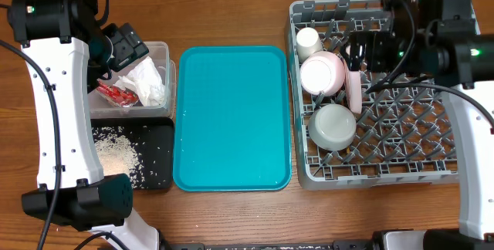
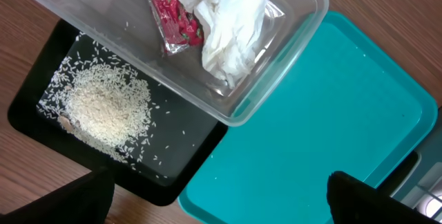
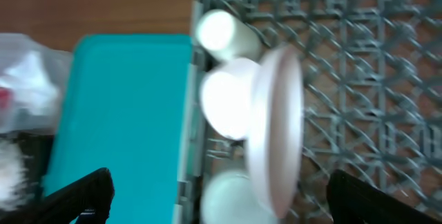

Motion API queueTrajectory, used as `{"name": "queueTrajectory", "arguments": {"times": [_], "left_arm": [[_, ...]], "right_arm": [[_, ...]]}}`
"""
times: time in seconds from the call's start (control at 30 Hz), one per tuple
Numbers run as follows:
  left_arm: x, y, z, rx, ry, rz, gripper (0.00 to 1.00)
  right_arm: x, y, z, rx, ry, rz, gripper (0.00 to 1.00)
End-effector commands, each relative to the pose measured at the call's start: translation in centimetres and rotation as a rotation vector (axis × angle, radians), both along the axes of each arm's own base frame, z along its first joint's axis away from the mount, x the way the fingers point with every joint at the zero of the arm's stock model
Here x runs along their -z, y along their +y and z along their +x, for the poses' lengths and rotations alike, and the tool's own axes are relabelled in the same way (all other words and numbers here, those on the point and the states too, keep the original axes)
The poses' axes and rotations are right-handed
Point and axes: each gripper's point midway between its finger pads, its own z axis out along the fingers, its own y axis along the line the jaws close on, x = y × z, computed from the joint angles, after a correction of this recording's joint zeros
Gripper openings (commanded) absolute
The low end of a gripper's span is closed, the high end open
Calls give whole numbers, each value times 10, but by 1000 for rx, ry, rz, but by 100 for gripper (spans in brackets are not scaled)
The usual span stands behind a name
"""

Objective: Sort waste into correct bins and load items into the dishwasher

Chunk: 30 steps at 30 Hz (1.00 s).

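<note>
The clear tub [image 1: 159, 48] holds the crumpled white napkin [image 2: 231, 34] and the red foil wrapper [image 2: 173, 13]. Rice [image 2: 110, 110] lies heaped in the black tray [image 2: 186, 155] just in front of it. My left gripper [image 2: 221, 203] hangs open above the tub and trays, nothing between its fingers. In the grey dish rack [image 1: 417, 134] sit a cream cup [image 1: 309, 40], a pink bowl [image 1: 322, 72], a pink plate [image 1: 353, 89] on edge and a whitish bowl [image 1: 332, 125]. My right gripper [image 3: 224, 203] is open above the plate [image 3: 276, 127], empty; its view is blurred.
A large teal tray [image 1: 231, 119] lies between the bins and the rack, with a few stray rice grains on it. The right half of the rack [image 3: 373, 79] shows only bare pegs. Wooden tabletop [image 1: 231, 11] surrounds everything.
</note>
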Motion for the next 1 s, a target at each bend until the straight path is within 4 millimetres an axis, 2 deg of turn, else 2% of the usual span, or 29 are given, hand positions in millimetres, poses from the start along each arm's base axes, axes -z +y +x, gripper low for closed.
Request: {"name": "queueTrajectory", "arguments": {"times": [0.0, 0.1, 0.2, 0.3, 0.5, 0.6, 0.97], "left_arm": [[-4, -3, -1, 19, -12, 1, 100], [-4, -3, -1, 19, -12, 0, 100], [-4, -3, -1, 19, -12, 1, 100], [-4, -3, -1, 19, -12, 1, 100], [-4, -3, -1, 19, -12, 1, 100], [-4, -3, -1, 19, -12, 1, 100], [-4, -3, -1, 19, -12, 1, 100]], "right_arm": [[31, -14, 1, 35, 65, -87, 100], [53, -14, -2, 33, 112, -90, 100], [58, -14, -3, 33, 120, -92, 100], [47, -14, -2, 44, 95, -83, 100], [2, -5, -13, 42, -9, -57, 100], [-4, -6, -17, 42, -22, -56, 100], [0, -6, -15, 43, -12, -58, 100]]}}
